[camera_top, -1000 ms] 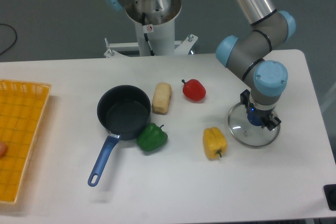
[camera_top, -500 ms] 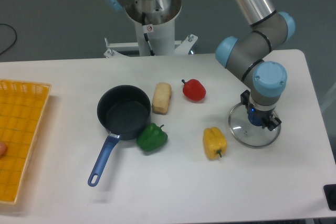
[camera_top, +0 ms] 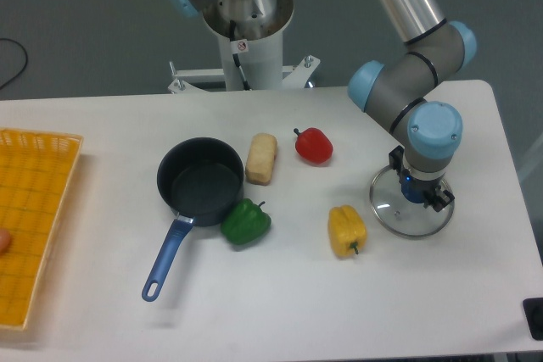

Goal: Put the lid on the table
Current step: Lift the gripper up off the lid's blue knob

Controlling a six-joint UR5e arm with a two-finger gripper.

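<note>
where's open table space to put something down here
Bare table along the front edge, below the pan handle and yellow pepper. Also between the yellow tray and pan. Crowded mid-table: pan, green pepper, bread roll, red pepper, lid.

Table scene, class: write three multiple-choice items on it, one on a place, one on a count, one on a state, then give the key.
1. Where is the lid?
A. on the pan
B. on the table, right of the yellow pepper
C. in the yellow tray

2. How many peppers are there?
A. two
B. three
C. four

3. The pan is:
A. covered
B. upside down
C. uncovered

Key: B, its rim lies on the white top under the gripper; B, the red pepper, the green pepper and the yellow one; C, its dark inside shows.
</note>
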